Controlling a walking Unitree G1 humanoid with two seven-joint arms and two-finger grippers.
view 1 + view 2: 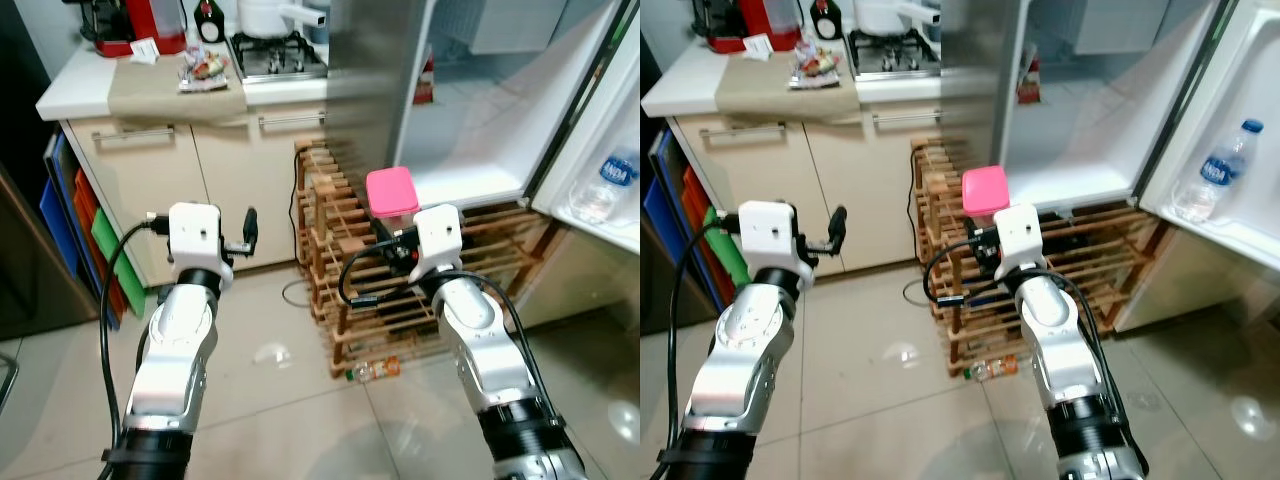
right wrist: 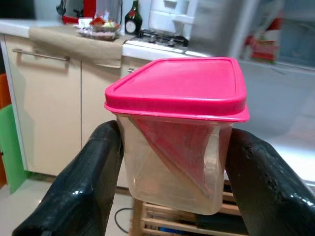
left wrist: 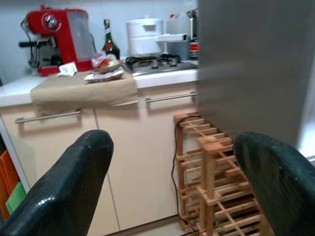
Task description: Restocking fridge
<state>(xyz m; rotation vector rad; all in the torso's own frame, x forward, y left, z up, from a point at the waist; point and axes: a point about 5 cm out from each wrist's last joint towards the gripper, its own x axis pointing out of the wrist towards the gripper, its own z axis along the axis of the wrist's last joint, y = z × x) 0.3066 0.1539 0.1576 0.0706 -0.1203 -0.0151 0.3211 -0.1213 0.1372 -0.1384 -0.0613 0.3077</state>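
Clamped between the two black fingers (image 2: 93,182) of the right gripper (image 2: 172,172): a clear container with a pink lid (image 2: 177,128), one finger pressed on each side wall. Standing upright, lid uppermost and level, long axis vertical, walls narrowing slightly toward the base. Transparent plastic body, glossy pink square lid with rounded corners; something reddish leaning diagonally inside, not identifiable. No label legible on it.

Just beyond and below the fingers, a wooden lattice rack (image 1: 350,240) on the floor, with a small bottle (image 1: 375,370) lying at its foot. Past the container, the open fridge (image 1: 480,150), white interior with a red-and-white packet at the lower shelf. Off to the outer side of the right gripper, the fridge door (image 1: 1230,180) holding a water bottle (image 1: 1210,180) with a blue label, writing too small to read.

Left gripper (image 3: 172,187) held up in the air, fingers (image 3: 69,187) spread well apart around nothing. Ahead of them, cream cabinet doors (image 3: 133,162) under a white counter (image 3: 19,91), a brown cloth (image 3: 83,91) draped over its edge, a red coffee machine (image 3: 54,39), a dark bottle (image 3: 109,44) and a gas hob (image 3: 152,61).
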